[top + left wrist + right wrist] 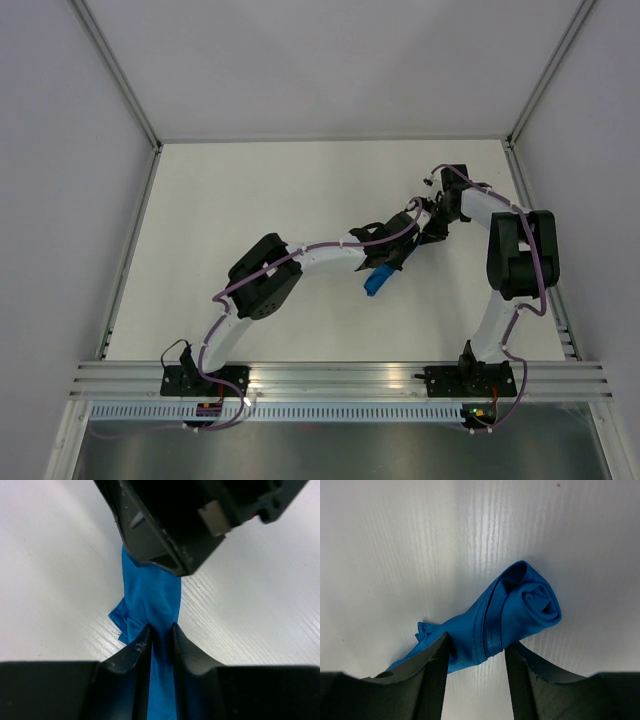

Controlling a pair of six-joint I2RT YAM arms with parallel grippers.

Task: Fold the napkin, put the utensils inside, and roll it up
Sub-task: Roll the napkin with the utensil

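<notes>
One bright blue soft-fabric napkin (378,280), rolled into a loose bundle, lies on the flat white table (250,200), right of middle | left gripper (161,630) clenched around its middle | right gripper (477,647) straddles the thicker rolled end; whether it clamps, cannot tell

Rolled napkin (377,282) on bench (250,200), right of centre, under meeting arms. Left claw (161,641) pinches roll near its middle. Right claw (477,647) straddles one end, one finger each side, coiled end sticking out past fingertips. Claws face each other, close together.
</notes>
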